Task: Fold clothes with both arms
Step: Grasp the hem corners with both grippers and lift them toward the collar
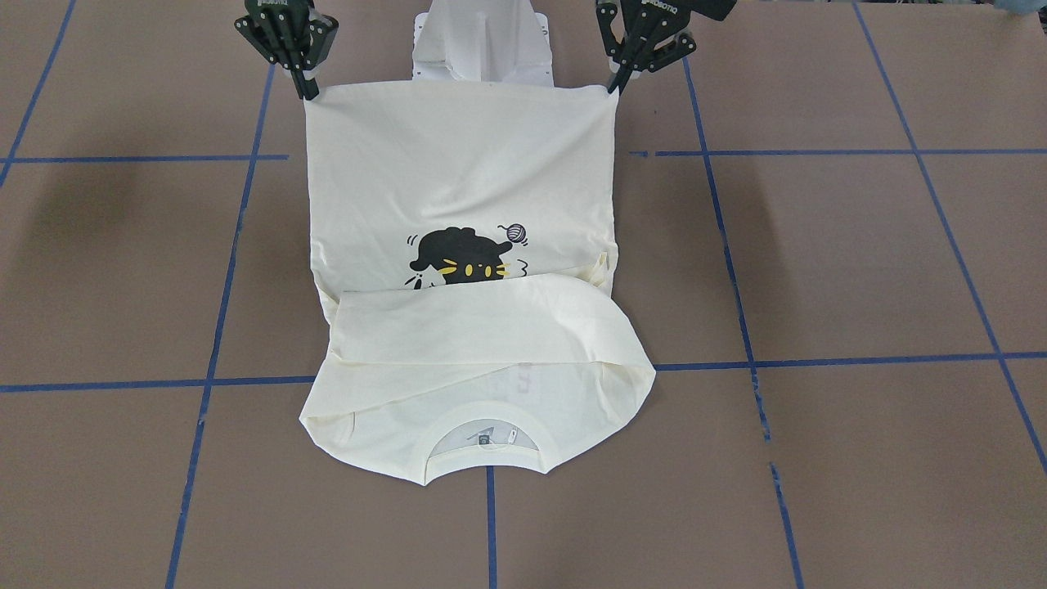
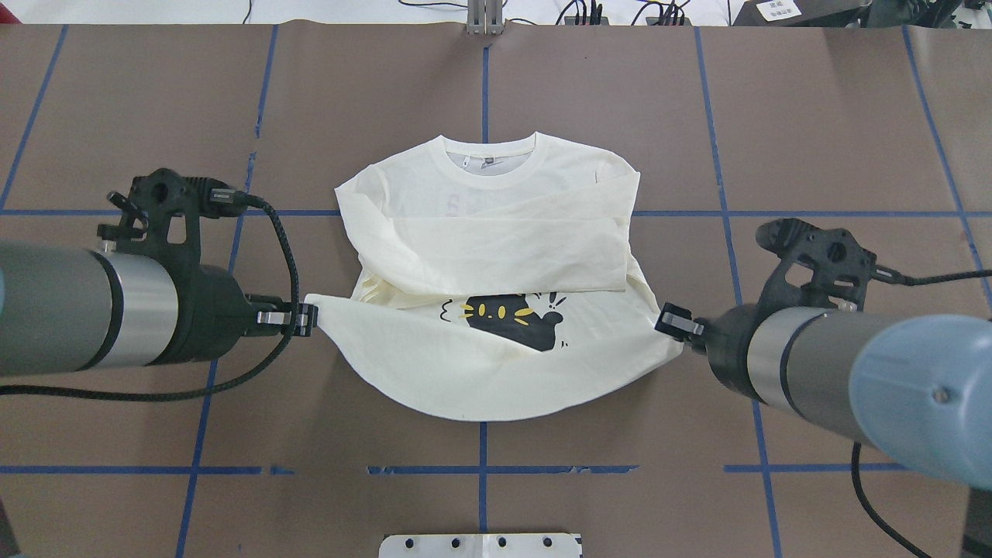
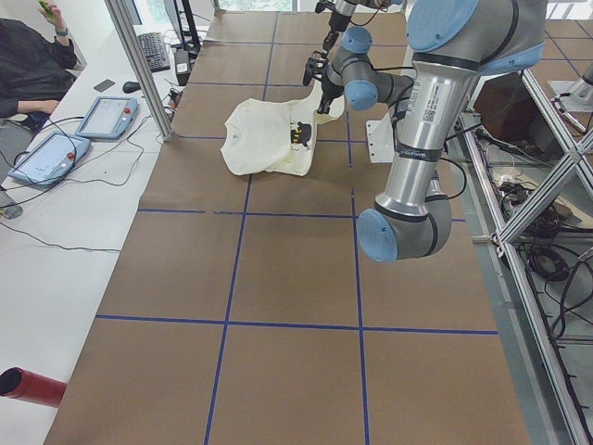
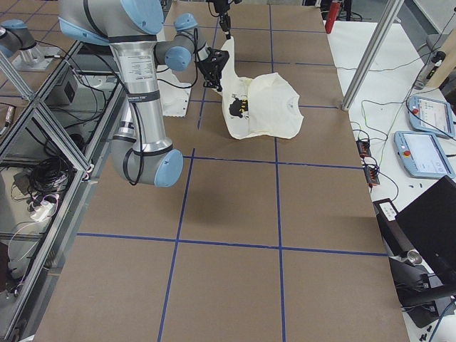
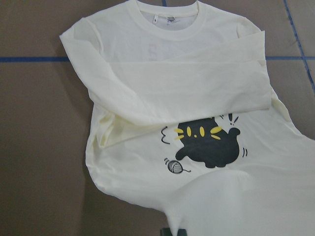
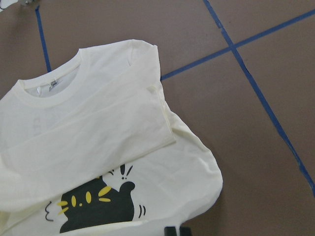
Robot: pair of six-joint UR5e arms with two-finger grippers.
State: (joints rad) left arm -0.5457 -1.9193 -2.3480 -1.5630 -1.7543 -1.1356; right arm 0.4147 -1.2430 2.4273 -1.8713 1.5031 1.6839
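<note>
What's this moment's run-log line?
cream long-sleeved cat-print T-shirt: sleeve folded across front, hem lifted | left gripper: shut on hem corner | right gripper: same

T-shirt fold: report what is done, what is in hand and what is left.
Done: the sleeves lie folded in across the chest of the T-shirt. In hand: the left gripper and right gripper each pinch a bottom corner, lifted. Left: carrying the hem over to the collar; the cat print is not yet covered.
</note>
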